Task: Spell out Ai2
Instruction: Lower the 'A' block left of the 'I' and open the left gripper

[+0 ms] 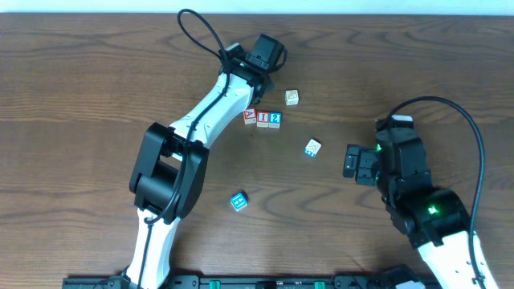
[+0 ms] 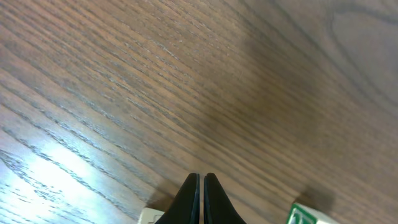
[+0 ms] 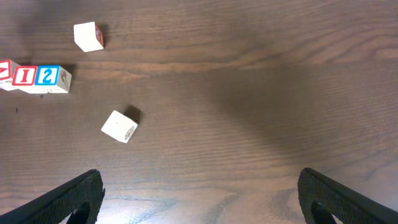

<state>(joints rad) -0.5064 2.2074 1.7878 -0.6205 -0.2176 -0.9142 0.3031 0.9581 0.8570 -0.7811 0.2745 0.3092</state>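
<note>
Three letter blocks stand in a row on the table: a red-marked block [image 1: 250, 116], a red "I" block [image 1: 263, 119] and a blue "2" block [image 1: 275, 119]. The row also shows in the right wrist view, with the "I" [image 3: 25, 76] and the "2" [image 3: 48, 76] side by side. My left gripper [image 1: 261, 87] is just behind the row, shut and empty [image 2: 202, 180]. A white block [image 2: 149, 216] and a green-edged block [image 2: 305, 214] lie at its sides. My right gripper [image 1: 351, 160] is open and empty [image 3: 199, 199], well to the right of the row.
A tan block [image 1: 291, 97] [image 3: 89, 36] lies behind and right of the row. A white block with blue marks [image 1: 313, 148] [image 3: 119, 126] lies between the row and my right gripper. A blue block [image 1: 238, 201] lies at the front, beside the left arm.
</note>
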